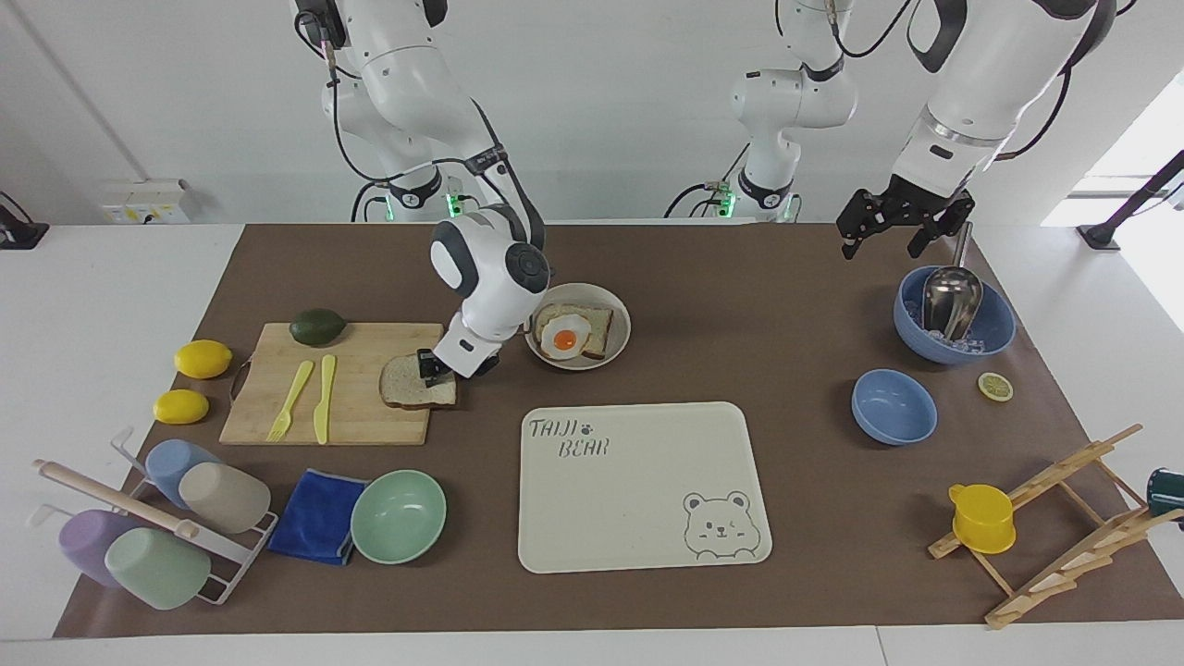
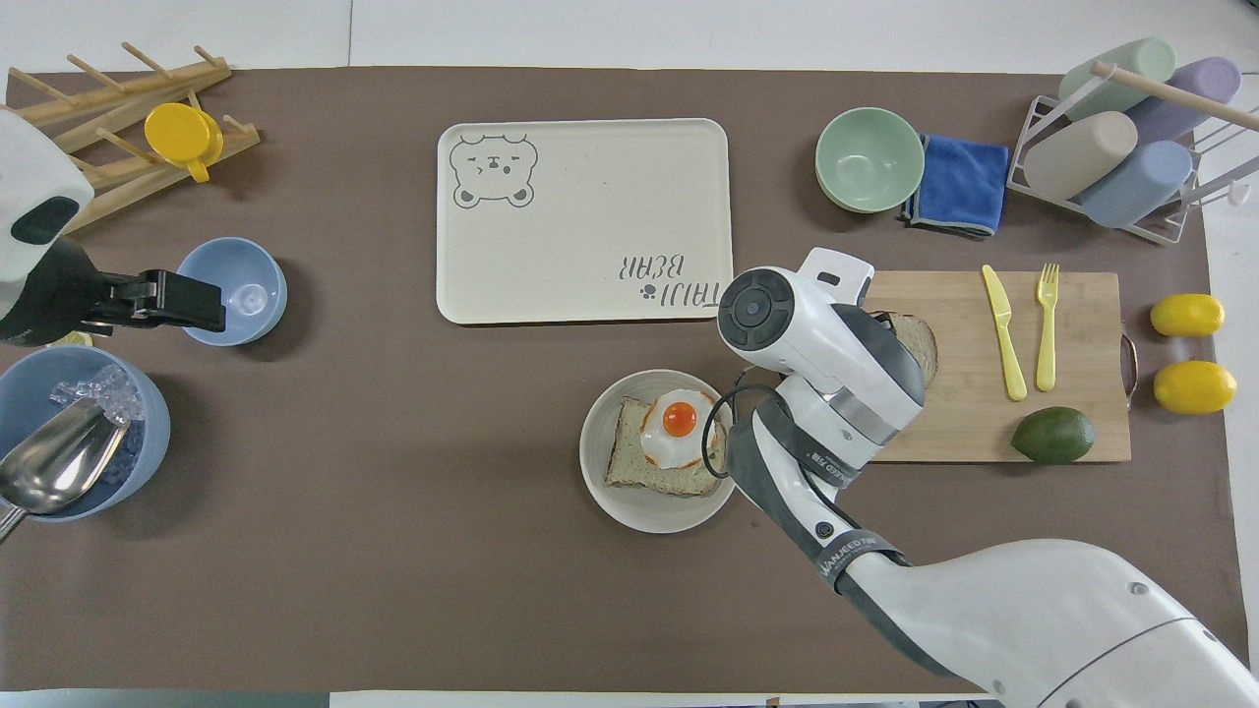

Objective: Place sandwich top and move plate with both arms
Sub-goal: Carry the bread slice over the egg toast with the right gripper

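Observation:
The sandwich top (image 1: 407, 387) lies on the wooden cutting board (image 1: 351, 370), at the edge nearest the plate. My right gripper (image 1: 433, 370) is down on the slice's plate-side edge, its fingers closing on it. In the overhead view the right wrist covers the gripper and only part of the slice (image 2: 920, 336) shows. The plate (image 1: 592, 363) stands beside the board and holds a bread slice with a fried egg (image 1: 566, 335). It also shows in the overhead view (image 2: 649, 513). My left gripper (image 1: 881, 245) waits open in the air beside the blue ice bowl (image 1: 994, 324).
A yellow fork and knife (image 1: 310, 398) and an avocado (image 1: 317, 326) lie on the board. The cream bear tray (image 1: 638, 486) lies farther from the robots than the plate. A mint bowl (image 1: 398, 516), a blue cloth and a cup rack stand past the board.

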`<state>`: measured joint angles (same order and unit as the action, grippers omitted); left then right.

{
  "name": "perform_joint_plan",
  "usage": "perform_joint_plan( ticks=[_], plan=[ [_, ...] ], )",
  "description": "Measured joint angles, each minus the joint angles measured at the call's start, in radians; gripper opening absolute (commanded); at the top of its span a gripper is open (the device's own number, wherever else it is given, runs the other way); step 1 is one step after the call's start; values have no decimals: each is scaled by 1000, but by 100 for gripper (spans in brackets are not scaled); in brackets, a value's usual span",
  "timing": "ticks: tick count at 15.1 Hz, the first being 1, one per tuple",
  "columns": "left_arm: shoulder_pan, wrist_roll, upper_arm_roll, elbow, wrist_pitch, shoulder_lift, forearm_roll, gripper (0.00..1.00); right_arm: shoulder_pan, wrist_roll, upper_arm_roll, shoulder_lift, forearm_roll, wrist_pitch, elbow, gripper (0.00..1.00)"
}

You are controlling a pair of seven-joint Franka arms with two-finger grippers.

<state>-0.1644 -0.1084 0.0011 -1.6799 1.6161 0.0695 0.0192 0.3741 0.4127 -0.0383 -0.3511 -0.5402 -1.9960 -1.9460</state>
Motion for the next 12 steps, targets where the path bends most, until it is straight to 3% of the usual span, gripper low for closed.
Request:
perform_joint_plan(
  ticks=[3, 6, 8, 12],
  plan=[
    [0, 0, 0, 0, 0, 0, 0, 100, 1, 0, -6, 6, -4, 37, 17, 0],
    [0, 0, 0, 0, 0, 0, 0, 100, 25, 0, -89, 5, -1, 173, 111, 0],
    [0, 0, 0, 0, 0, 0, 0, 100, 102, 34, -131, 5, 24, 241, 169, 0],
    [0, 0, 0, 0, 0, 0, 0, 100, 247, 185, -144, -6, 88, 236, 180, 0]
  ],
)
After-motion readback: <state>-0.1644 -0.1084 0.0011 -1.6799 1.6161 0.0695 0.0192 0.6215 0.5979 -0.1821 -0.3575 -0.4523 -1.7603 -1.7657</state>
